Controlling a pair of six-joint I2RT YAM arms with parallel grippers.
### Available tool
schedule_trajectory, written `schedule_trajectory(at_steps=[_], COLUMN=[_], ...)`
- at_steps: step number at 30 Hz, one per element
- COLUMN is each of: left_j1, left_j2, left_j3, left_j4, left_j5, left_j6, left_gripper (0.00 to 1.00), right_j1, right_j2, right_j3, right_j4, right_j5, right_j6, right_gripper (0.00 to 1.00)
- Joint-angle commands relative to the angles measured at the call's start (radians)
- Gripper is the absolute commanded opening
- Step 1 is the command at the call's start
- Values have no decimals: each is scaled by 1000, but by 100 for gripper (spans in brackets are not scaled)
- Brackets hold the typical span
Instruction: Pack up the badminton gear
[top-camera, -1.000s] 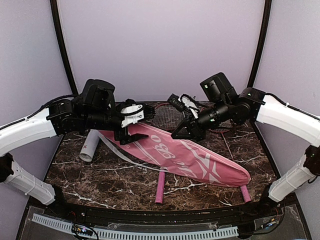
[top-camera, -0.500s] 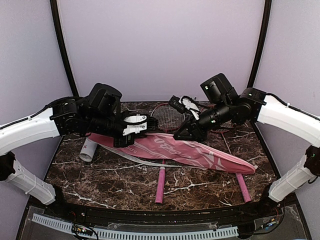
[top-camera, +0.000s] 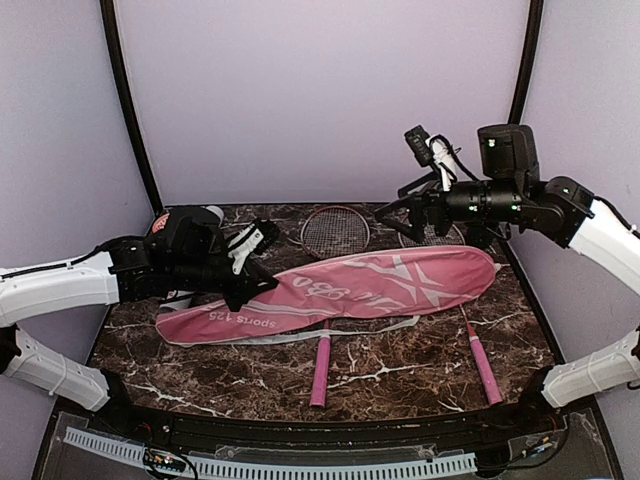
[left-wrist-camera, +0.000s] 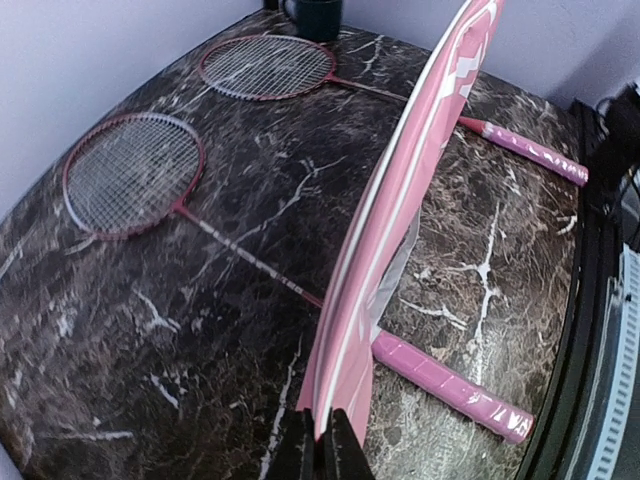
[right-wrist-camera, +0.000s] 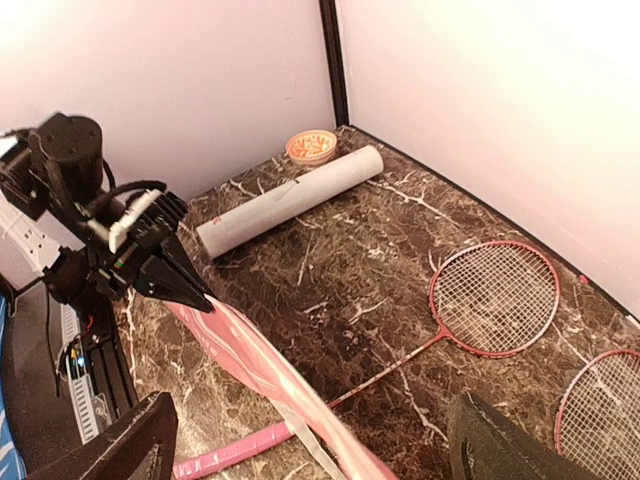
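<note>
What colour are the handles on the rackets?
Pink. The handles show best in the left wrist view.

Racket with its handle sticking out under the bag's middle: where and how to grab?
Grip the racket by its pink handle, coming from straight above with fingers spanning its width. The handle lies flat and uncovered near the front edge; the thin shaft runs under the pink bag.

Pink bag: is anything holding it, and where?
The left gripper pinches the long pink racket-shaped bag by its edge toward the narrow end; the right gripper is open and empty.
</note>
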Motion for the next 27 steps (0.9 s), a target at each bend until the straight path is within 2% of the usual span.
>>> schedule_trajectory(at_steps=[1,7,12,19,21,22,23,27], left_j1=[62,156,224,267,266,267,266,252], left_j2=[-19,-9,-4,-1,14,21,25,47], left_j3=[-97,-187,-237,-289,-276,-263,-249,-188], left_j4=[191,149,121,103,94,77,60,24], left_j5=[-10,-161,-208,-273,-257,-254,-264,-285], left_j6=[-360,-526,-613,-683,-667,-657,-637,-510], left_gripper=[0,0,0,0,26,33,38,43], right_j1=[-19,-21,-22,-23,-24,-25,-27,-38], right_j2=[-23,-29,-20,-17,-17,-15,-14,-8], right_j3=[-34,-75,-81,-106,-117,-122,-128,-174], right_j4=[77,101,110,121,129,131,136,171], right_j5=[46,23,8,19,20,22,22,11], right_j6=[42,61,64,68,76,80,89,134], right_gripper=[95,95,95,94,94,94,94,93])
